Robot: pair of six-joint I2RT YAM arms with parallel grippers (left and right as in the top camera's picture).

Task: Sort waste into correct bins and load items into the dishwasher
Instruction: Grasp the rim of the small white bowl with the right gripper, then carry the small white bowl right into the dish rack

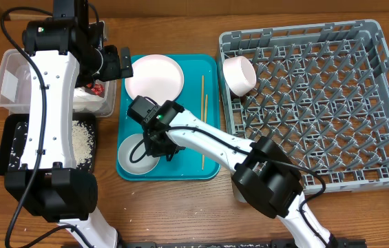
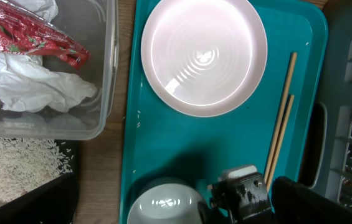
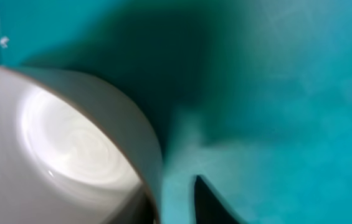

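Note:
A pale grey bowl (image 1: 139, 150) (image 2: 163, 205) (image 3: 70, 143) sits at the near left of the teal tray (image 1: 180, 169). My right gripper (image 1: 158, 143) (image 3: 176, 208) straddles its right rim, one finger inside and one outside, closing on the bowl wall. A white plate (image 1: 154, 76) (image 2: 204, 56) and two chopsticks (image 1: 204, 120) (image 2: 281, 124) lie on the same tray. My left gripper (image 1: 117, 65) hovers open and empty between the clear tub (image 1: 12, 76) and the plate. The tub holds the napkin (image 2: 32, 87) and the red wrapper (image 2: 32, 34). Rice (image 1: 80, 141) lies in the black tray (image 1: 12, 148).
The grey dish rack (image 1: 380, 41) fills the right side, with a small white cup (image 1: 239, 74) in its far left corner. My right arm stretches across the tray's near right corner. A strip of bare wood separates the bins from the teal tray.

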